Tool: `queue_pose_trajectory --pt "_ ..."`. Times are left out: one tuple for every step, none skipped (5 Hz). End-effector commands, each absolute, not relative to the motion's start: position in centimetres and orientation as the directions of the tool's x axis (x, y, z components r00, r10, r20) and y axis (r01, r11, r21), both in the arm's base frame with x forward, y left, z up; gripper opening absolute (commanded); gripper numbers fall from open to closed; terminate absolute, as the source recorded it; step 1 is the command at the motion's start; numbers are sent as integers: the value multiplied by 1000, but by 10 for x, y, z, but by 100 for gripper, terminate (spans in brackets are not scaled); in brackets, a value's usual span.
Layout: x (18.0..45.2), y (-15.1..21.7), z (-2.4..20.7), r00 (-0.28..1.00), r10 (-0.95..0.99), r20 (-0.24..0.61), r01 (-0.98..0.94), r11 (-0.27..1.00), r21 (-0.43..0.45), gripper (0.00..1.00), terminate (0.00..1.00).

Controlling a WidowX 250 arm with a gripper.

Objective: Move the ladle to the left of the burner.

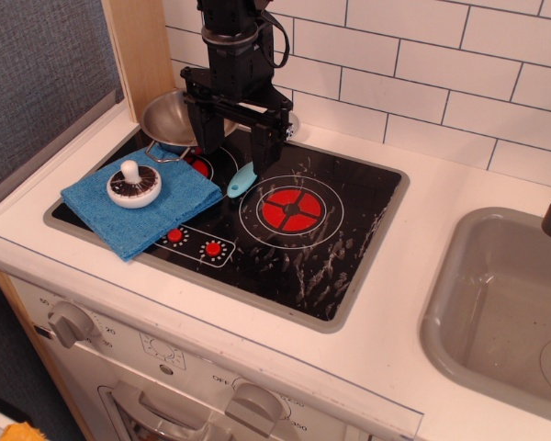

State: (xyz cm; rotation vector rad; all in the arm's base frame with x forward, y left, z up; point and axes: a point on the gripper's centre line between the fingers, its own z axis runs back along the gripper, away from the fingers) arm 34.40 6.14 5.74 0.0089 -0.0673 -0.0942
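i see my gripper (231,138) over back of hob, fingers spread apart, grasping nothing. ladle (241,180) lies on black glass just left of burner (291,210), blue handle tip showing below fingers; bowl hidden. i judge placement done, hence release.

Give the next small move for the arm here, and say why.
Probably lift straight up and clear. The ladle already lies on the black glass just left of the burner, its blue handle end showing between the two. The gripper hangs right over it with jaws spread, and whether they touch the handle cannot be told.
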Motion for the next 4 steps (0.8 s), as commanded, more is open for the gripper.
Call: queue_pose_trajectory --pt "343 68 77 988 -93 125 90 995 30 100 0" --pt "343 68 77 988 -93 125 90 995 30 100 0" --pt "343 68 77 988 -93 125 90 995 30 100 0" --pt "343 68 77 988 -93 125 90 995 30 100 100"
